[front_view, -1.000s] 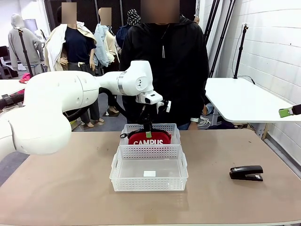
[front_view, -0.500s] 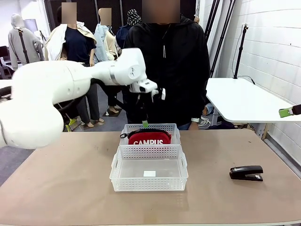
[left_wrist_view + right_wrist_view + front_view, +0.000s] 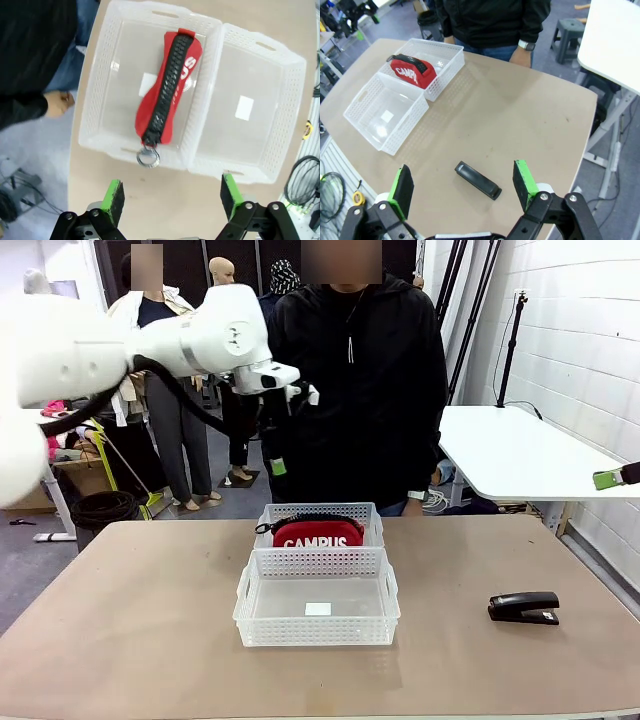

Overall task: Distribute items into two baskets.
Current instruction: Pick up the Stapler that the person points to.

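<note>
The red soft pouch lay in the far translucent white plastic basket. The black stapler lay on the desk, right side. The left gripper and right gripper were spread, holding nothing.

We log the far basket and near basket touching, one behind the other, mid tabletop. Pouch lies in the far basket. Stapler sits on the tabletop, right of the near basket, well apart. Person stands behind the far edge.
</note>
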{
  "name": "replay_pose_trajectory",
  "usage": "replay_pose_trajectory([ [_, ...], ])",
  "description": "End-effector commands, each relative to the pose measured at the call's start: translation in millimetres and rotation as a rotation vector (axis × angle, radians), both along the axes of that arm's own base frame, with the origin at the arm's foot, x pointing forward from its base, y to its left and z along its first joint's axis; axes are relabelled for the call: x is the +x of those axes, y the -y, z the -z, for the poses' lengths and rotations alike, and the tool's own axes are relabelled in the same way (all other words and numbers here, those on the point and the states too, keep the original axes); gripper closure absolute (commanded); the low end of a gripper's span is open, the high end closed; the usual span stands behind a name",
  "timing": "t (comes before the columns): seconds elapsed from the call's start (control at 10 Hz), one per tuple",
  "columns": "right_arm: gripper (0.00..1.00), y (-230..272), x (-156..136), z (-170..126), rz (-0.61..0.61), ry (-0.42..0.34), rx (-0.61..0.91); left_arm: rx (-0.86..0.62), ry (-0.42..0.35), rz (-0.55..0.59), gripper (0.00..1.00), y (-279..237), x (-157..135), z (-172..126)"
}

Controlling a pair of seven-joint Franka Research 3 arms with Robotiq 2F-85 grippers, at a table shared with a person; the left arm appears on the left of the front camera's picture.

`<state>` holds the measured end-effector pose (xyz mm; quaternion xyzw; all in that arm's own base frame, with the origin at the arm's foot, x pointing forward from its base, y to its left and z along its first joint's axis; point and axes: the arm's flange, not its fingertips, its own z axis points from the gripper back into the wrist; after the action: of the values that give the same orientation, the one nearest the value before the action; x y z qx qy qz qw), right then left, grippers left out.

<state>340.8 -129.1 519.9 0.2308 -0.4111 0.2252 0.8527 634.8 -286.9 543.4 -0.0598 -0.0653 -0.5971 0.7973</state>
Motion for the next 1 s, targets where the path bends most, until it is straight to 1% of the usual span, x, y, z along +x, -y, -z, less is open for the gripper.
replay_pose_trajectory([
  [0.0,0.0,-0.5,2.2,2.2,-0.012,0.021,0.025,-0.035,-0.01,-0.082,0.0,-47.3,-43.3,19.6],
  [0.1,0.0,-0.5,2.2,2.2,-0.012,0.021,0.025,-0.029,-0.007,-0.108,0.0,-71.1,-48.0,15.7],
  [0.3,0.0,-0.5,2.2,2.2,-0.012,0.021,0.025,-0.044,0.01,-0.23,0.0,-136.0,-55.3,-8.3],
  [0.4,0.0,-0.5,2.2,2.2,-0.012,0.021,0.025,-0.107,-0.002,-0.277,0.0,-175.0,-60.7,-21.6],
  [0.6,0.0,-0.5,2.2,2.2,-0.012,0.021,0.025,-0.216,-0.014,-0.329,0.0,-220.6,-84.2,-42.1],
  [0.7,0.0,-0.5,2.2,2.2,-0.012,0.021,0.025,-0.265,-0.032,-0.367,0.0,-246.1,-96.2,-41.3],
  [0.8,0.0,-0.5,2.2,2.2,-0.012,0.021,0.025,-0.328,-0.041,-0.369,0.0,-265.2,-107.5,-35.1],
  [0.9,0.0,-0.5,2.2,2.2,-0.012,0.021,0.025,-0.415,-0.031,-0.34,0.0,-281.2,-131.1,-21.2],
])
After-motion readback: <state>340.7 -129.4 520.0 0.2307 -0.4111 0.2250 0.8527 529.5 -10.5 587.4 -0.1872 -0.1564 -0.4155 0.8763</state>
